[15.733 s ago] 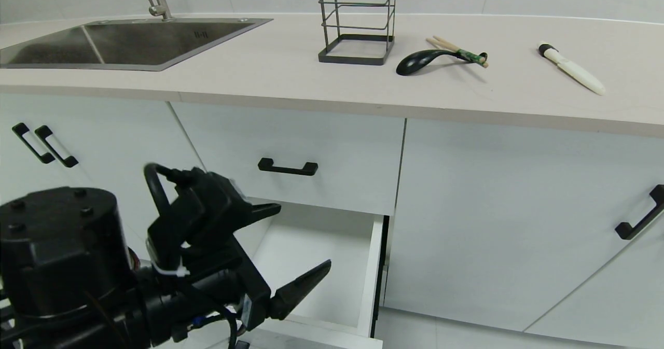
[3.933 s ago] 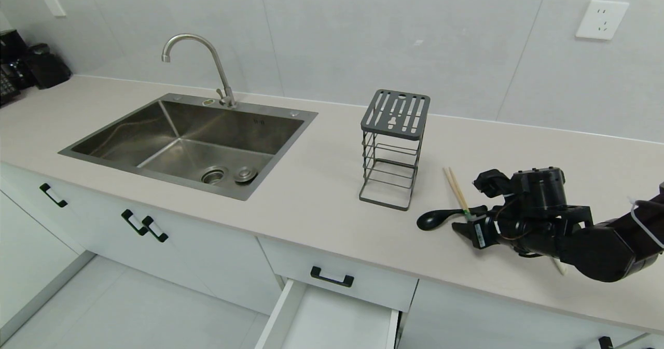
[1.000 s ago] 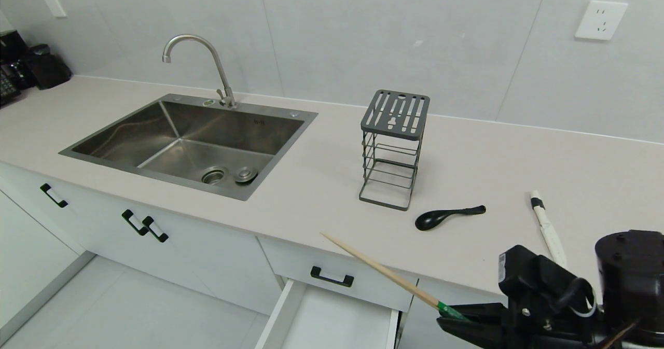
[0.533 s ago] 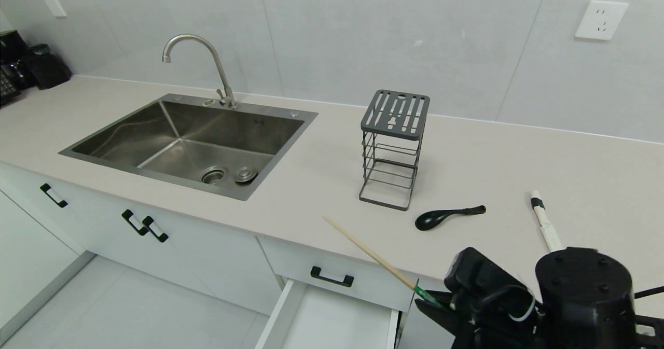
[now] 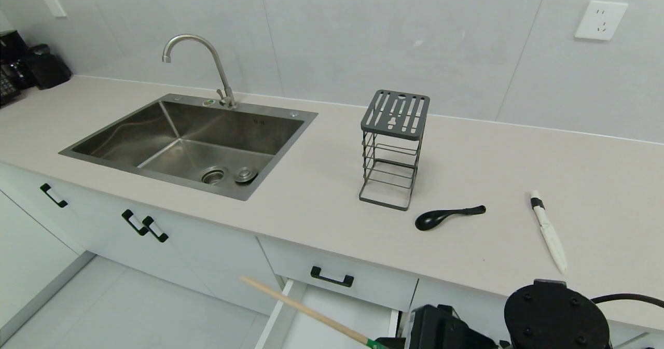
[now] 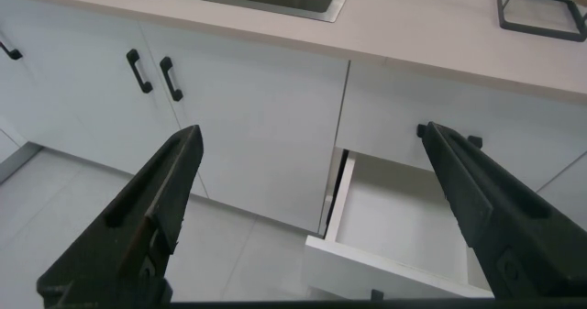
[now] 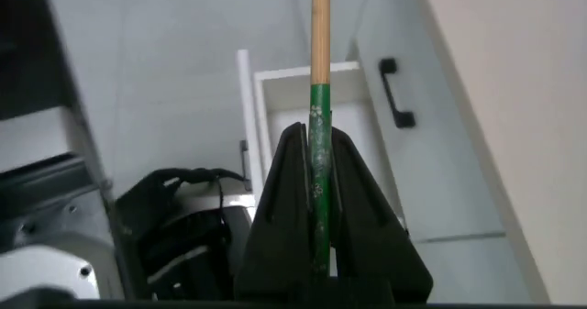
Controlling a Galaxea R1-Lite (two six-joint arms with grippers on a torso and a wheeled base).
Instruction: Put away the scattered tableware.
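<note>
Head view is showing the job only partly underway: the chopsticks (image 5: 311,312) are hanging in the air just over the open drawer (image 5: 358,310), not yet lying inside it, while the black spoon (image 5: 446,215) and the white knife (image 5: 547,231) are lying on the worktop (image 5: 311,204), well apart from each other, the spoon just beside the wire rack (image 5: 394,147). Right wrist view is showing the right hand (image 7: 316,148) clamping the green end of the chopsticks (image 7: 319,89), with the wooden length pointing out over the drawer (image 7: 293,93). Left wrist view is showing the left hand (image 6: 310,137) spread wide, gripping nothing, facing the cabinet fronts near the drawer (image 6: 404,217). I am judging nothing as stored yet, with three kinds of piece waiting. Counting: one spoon, one knife, one rack, one open drawer; the chopsticks are reading as a single stick, and I cannot tell whether a second is hiding behind it.
</note>
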